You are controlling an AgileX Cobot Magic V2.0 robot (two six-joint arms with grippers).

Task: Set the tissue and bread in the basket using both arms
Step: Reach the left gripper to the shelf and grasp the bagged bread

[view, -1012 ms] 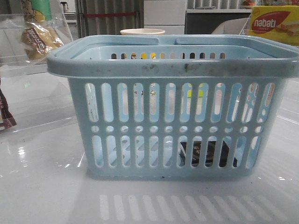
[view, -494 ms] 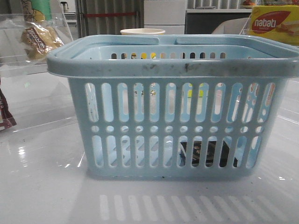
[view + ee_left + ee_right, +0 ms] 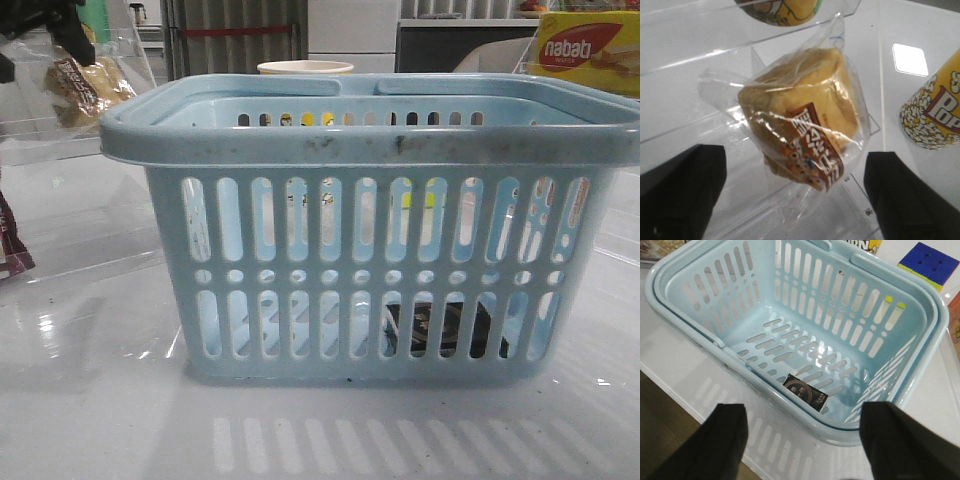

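Note:
The light-blue basket (image 3: 370,240) stands mid-table and fills the right wrist view (image 3: 700,335). The black tissue pack (image 3: 805,392) lies flat on its floor and shows darkly through the slots in the front view (image 3: 440,330). The bread (image 3: 85,85), in a clear bag with a brown label, sits on a clear acrylic shelf at the far left. My left gripper (image 3: 795,200) is open, with the bread (image 3: 800,115) just ahead of its two fingers and untouched; its dark fingers (image 3: 40,20) show above the bread. My right gripper (image 3: 815,445) is open and empty above the basket's rim.
A clear acrylic shelf (image 3: 690,45) surrounds the bread. A popcorn cup (image 3: 935,115) stands beside it. A yellow nabati box (image 3: 585,55) is at the back right, a pale cup (image 3: 305,68) is behind the basket, a maroon packet (image 3: 10,250) is at the left edge, and a puzzle cube (image 3: 930,262) is beyond the basket.
My left gripper has come into the front view at the top left, above the bread. The basket, tissue and bread have not moved.

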